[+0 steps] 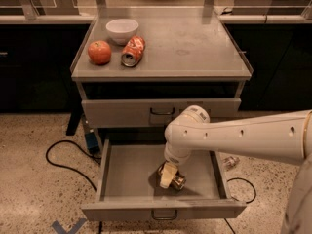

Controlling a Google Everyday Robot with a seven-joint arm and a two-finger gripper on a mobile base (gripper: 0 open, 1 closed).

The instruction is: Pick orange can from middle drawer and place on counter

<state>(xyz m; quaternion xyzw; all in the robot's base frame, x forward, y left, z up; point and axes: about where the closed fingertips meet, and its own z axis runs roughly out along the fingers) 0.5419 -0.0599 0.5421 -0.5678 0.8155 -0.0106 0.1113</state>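
Starting at the left, one black cable loops over the speckled floor beside the cabinet. Up on the counter we count three things bunched at its left end: one red apple, one white bowl just behind it, and one red-orange and white can lying on its side right next to the apple. Below the top there are two drawers: one upper drawer shut, and the middle drawer standing wide open. So that's two cans total, because the orange can sits inside the middle drawer, right of centre, on its floor. The gripper is down in there, right up against the can, but we honestly can't tell whether it's clamped on or loose. One white arm reaches in from the right edge
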